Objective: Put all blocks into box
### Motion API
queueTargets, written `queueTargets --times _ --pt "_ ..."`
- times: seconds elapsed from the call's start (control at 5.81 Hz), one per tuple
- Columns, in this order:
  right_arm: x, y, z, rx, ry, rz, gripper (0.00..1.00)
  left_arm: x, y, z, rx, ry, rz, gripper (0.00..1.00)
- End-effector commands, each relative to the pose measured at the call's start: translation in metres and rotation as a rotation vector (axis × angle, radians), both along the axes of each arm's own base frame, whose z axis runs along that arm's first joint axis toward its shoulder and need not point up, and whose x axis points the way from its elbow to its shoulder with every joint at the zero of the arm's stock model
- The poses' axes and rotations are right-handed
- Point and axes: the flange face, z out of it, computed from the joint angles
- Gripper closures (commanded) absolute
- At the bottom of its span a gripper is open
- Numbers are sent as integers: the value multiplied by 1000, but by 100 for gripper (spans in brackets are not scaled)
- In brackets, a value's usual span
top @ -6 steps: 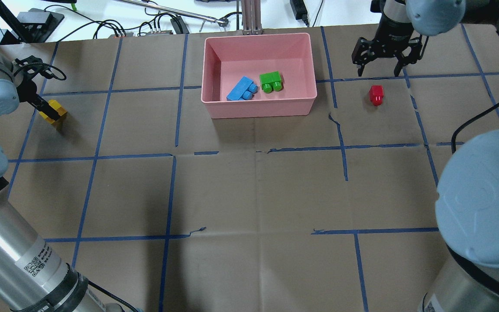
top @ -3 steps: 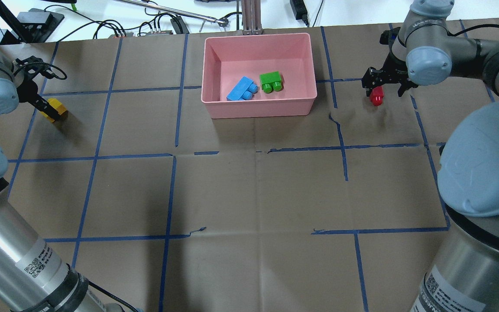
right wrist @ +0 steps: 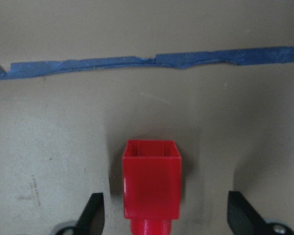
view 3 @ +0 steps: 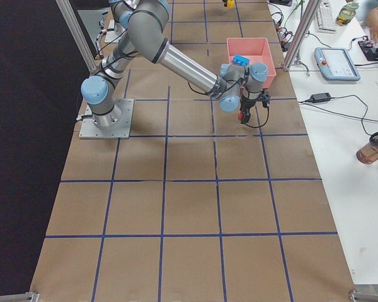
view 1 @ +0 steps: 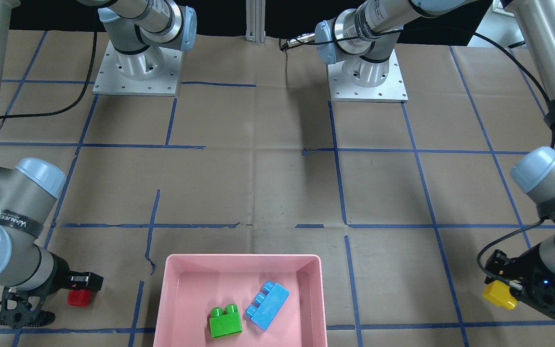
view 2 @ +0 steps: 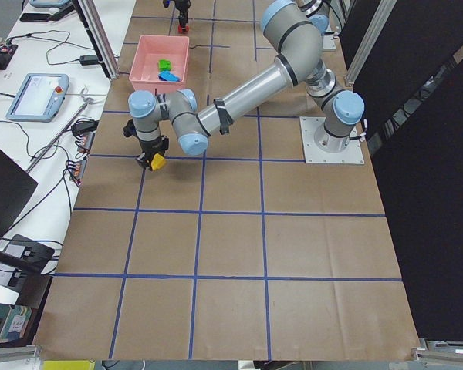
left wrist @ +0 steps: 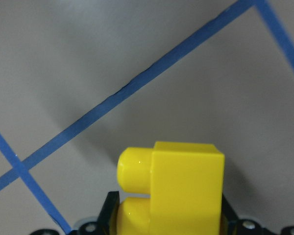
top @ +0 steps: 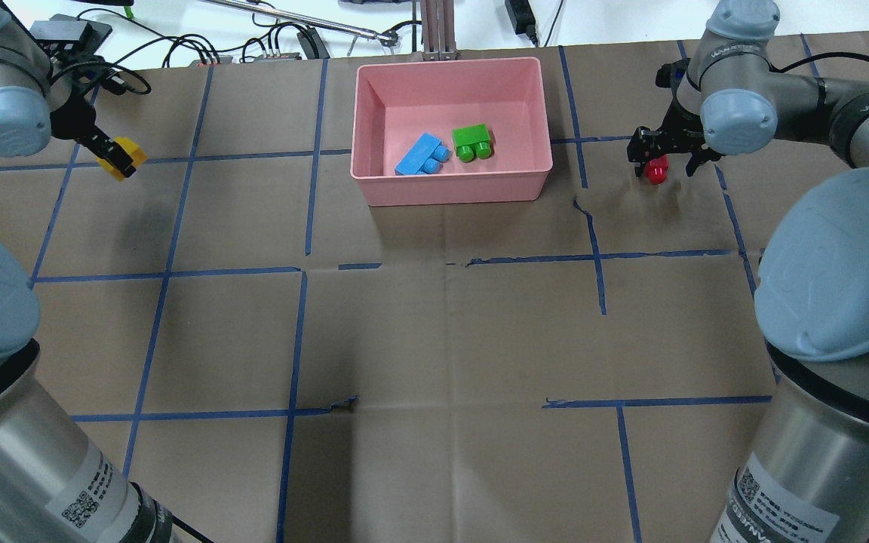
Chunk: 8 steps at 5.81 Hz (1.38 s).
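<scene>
The pink box (top: 449,192) stands at the far middle of the table. In it lie the light-blue brick (top: 419,155) and the green brick (top: 472,142); both also show in the front-facing view, blue (view 1: 268,305) and green (view 1: 225,322). My left gripper (top: 114,153) is shut on the yellow brick (top: 125,157) and holds it above the table, far left of the box; the brick shows in the lower middle of the left wrist view (left wrist: 186,191). My right gripper (top: 662,160) is open and low, its fingers either side of the red brick (top: 657,173), which rests on the table (right wrist: 151,186) right of the box.
Cables and equipment (top: 253,45) and an aluminium post (top: 438,30) lie beyond the table's far edge. Blue tape lines grid the brown paper cover. Both arm bases (view 1: 138,72) stand at the robot's side of the table.
My left gripper has lifted the yellow brick and carried it toward the far side and a little right. My right gripper has come down from behind the red brick to straddle it.
</scene>
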Motion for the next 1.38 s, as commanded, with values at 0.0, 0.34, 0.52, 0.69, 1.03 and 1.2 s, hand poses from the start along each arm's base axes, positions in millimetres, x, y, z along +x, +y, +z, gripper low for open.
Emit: queueTargets --times 0.0,0.34,0.52,0.69,1.03,1.2 --pt "1 -1 2 -2 1 -9 50 -130 -12 42 -25 24 125 99" --pt "2 -3 7 -17 0 -9 70 -307 -6 53 -80 80 310 99" --pt "2 -8 16 -46 6 -8 75 -373 -5 49 -154 169 430 98" --pt "1 -20 43 -86 14 -5 75 -430 10 21 -120 178 412 98" --pt "22 -30 126 -94 17 35 75 -451 9 -11 -145 134 384 1" --pt "41 -36 161 -82 18 50 75 -449 20 4 -108 115 382 1"
